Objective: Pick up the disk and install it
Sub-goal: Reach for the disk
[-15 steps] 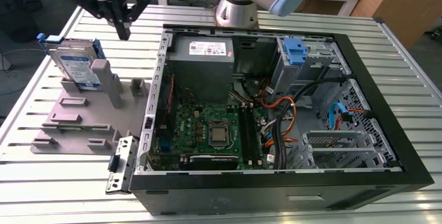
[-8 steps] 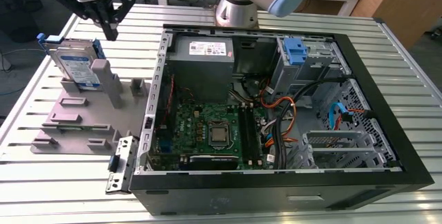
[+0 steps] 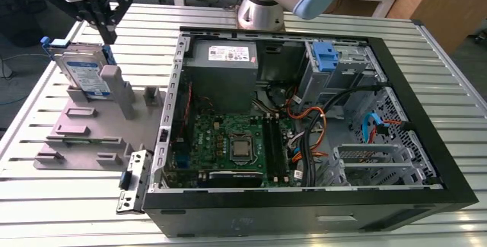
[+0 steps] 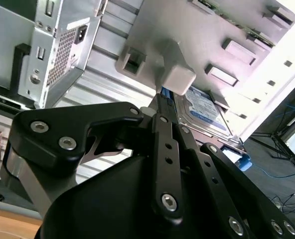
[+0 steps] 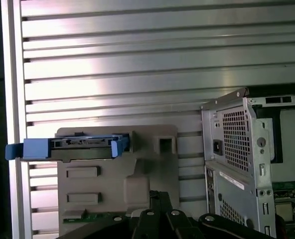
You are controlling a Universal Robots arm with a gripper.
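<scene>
The disk stands on edge in a grey fixture at the exterior view's left, its white-and-blue label facing out and a blue carrier around it. My gripper hangs just above it, over the grey post beside the disk, with nothing in it. Its black fingers come together to a point. The second wrist view shows the gripper tip close to the disk edge. Seen edge-on in the first wrist view, the disk sits apart from the gripper.
An open computer case lies on the slatted metal table. Inside are a grey power supply, a motherboard, cables and a drive bay holding a bare blue bracket. The arm's base stands behind the case.
</scene>
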